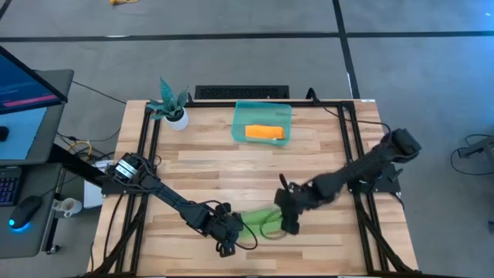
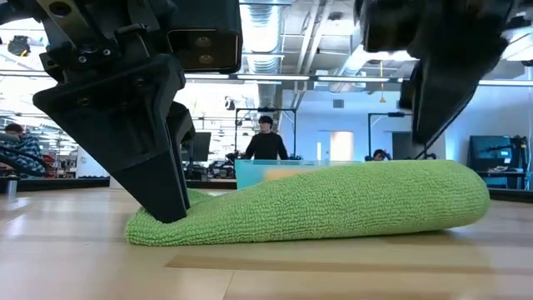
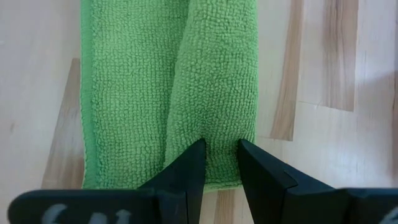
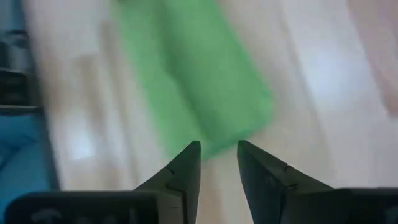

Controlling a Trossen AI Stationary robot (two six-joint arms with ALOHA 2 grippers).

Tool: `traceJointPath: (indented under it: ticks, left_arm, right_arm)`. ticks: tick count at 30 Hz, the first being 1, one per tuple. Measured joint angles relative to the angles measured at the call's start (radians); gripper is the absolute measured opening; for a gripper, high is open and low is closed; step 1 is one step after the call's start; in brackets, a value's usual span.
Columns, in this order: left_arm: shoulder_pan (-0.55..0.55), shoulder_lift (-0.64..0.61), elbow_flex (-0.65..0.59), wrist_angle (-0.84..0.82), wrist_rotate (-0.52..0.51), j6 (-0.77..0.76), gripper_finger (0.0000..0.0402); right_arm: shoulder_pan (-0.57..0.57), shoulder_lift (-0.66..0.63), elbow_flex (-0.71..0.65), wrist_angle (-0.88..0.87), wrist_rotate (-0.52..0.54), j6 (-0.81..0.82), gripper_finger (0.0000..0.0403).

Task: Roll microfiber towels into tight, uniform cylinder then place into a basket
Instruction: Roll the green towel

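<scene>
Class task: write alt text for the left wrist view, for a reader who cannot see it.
A folded green towel lies lengthwise on a pale wooden table. The left end effector reaches in, its two dark fingers pinching a raised fold at the towel's near end.

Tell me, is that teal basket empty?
No. The basket already holds the orange towel; the green towel lies outside on the table.

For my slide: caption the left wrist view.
Left gripper pinches a fold of the green towel on the wooden table.
</scene>
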Motion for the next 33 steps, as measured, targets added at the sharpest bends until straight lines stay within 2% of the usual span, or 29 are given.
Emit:
traceJointPath:
  ticks: [5, 8, 11, 19, 28, 33]
  left_arm:
    - [0.0, 0.0, 0.0, 0.0, 0.0, 0.0, 0.0093]
    - [0.0, 0.0, 0.0, 0.0, 0.0, 0.0, 0.0093]
    - [0.0, 0.0, 0.0, 0.0, 0.0, 0.0, 0.0093]
    - [0.0, 0.0, 0.0, 0.0, 0.0, -0.001, 0.0093]
    - [-0.001, 0.001, 0.01, -0.007, -0.007, 0.008, 0.0093]
    - [-0.006, 0.005, 0.044, -0.042, -0.028, 0.071, 0.0093]
  right_arm:
    - [0.109, 0.011, 0.0, 0.218, 0.118, -0.047, 0.013]
    - [0.144, 0.061, 0.003, 0.356, 0.13, -0.152, 0.013]
    - [0.15, 0.117, 0.002, 0.428, 0.129, -0.178, 0.0127]
    - [0.104, 0.205, 0.002, 0.384, 0.128, -0.1, 0.0082]
    - [0.085, 0.213, 0.002, 0.285, 0.127, -0.01, 0.0011]
    - [0.085, 0.213, 0.003, 0.256, 0.127, 0.026, 0.0014]
